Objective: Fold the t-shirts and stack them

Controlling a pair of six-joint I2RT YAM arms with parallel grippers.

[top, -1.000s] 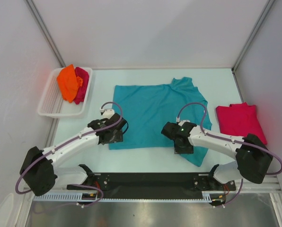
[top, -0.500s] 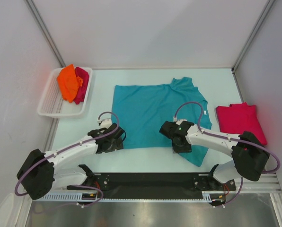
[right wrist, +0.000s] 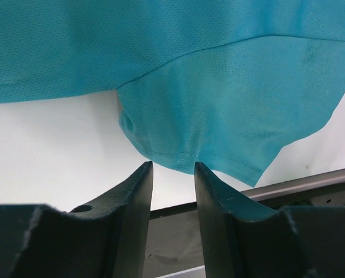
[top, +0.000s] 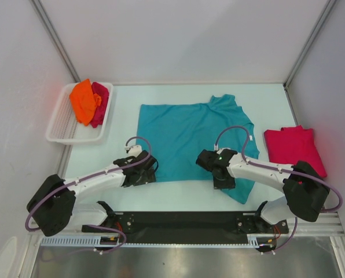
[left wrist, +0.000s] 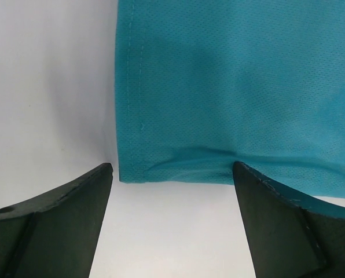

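A teal t-shirt (top: 190, 136) lies spread flat mid-table. My left gripper (top: 148, 172) hovers at its near left corner, jaws wide open; in the left wrist view that corner of the teal t-shirt (left wrist: 178, 116) lies between the fingertips, not yet clamped. My right gripper (top: 223, 181) is at the near right sleeve; the right wrist view shows the sleeve hem (right wrist: 219, 145) at the tips of the gripper (right wrist: 173, 166), jaws narrowly open, not clamped. A crimson-pink t-shirt (top: 294, 149) lies folded at the right. Orange (top: 83, 99) and crimson-pink (top: 101, 103) t-shirts sit crumpled in the basket.
The white slatted basket (top: 61, 134) stands at the far left by the side wall. A black rail (top: 184, 220) runs along the near edge between the arm bases, and it shows in the right wrist view (right wrist: 311, 185). Walls close in the table on three sides.
My left gripper has drawn back toward the near edge, down to the teal shirt's near left corner. The right gripper stayed by the sleeve and its jaws narrowed a little.
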